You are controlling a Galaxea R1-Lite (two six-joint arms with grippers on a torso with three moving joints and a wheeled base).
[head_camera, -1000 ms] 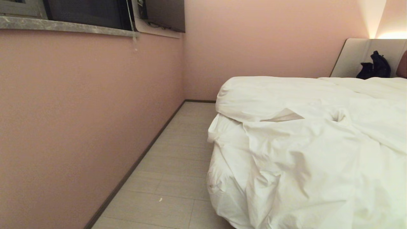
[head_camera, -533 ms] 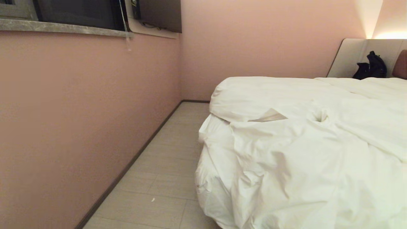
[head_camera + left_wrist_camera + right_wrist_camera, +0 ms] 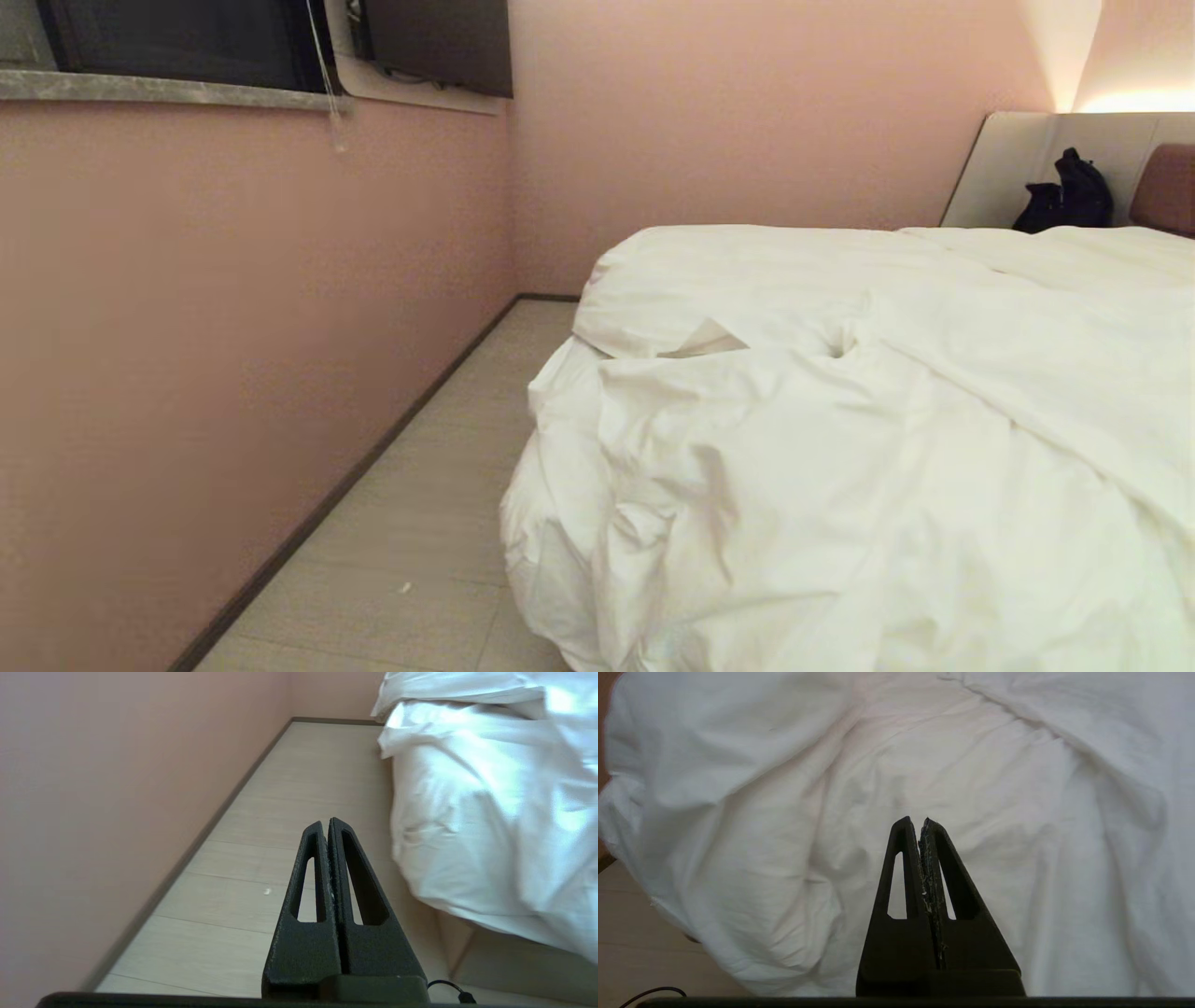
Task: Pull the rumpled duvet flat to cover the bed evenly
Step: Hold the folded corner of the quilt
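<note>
The white duvet (image 3: pixel 868 448) lies rumpled over the bed, bunched at the near left corner and hanging over that side. A thicker fold of it (image 3: pixel 747 280) lies across the bed further back. The bed's light grey panel (image 3: pixel 1013 163) and brown headboard (image 3: pixel 1162 187) show at the far right. Neither arm shows in the head view. My left gripper (image 3: pixel 325 822) is shut and empty, well above the floor beside the hanging duvet (image 3: pixel 490 802). My right gripper (image 3: pixel 920 821) is shut and empty, pointing at the creased duvet (image 3: pixel 896 756) without touching it.
A pink wall (image 3: pixel 233 327) runs along the left, with a window sill (image 3: pixel 168 89) and a dark screen (image 3: pixel 439 42) above. A strip of pale floor (image 3: pixel 420 523) lies between wall and bed. A dark bag (image 3: pixel 1069 196) sits against the headboard panel.
The whole head view has shifted left, so the camera has turned or driven to the right; more of the bed is in view. The duvet itself has not moved.
</note>
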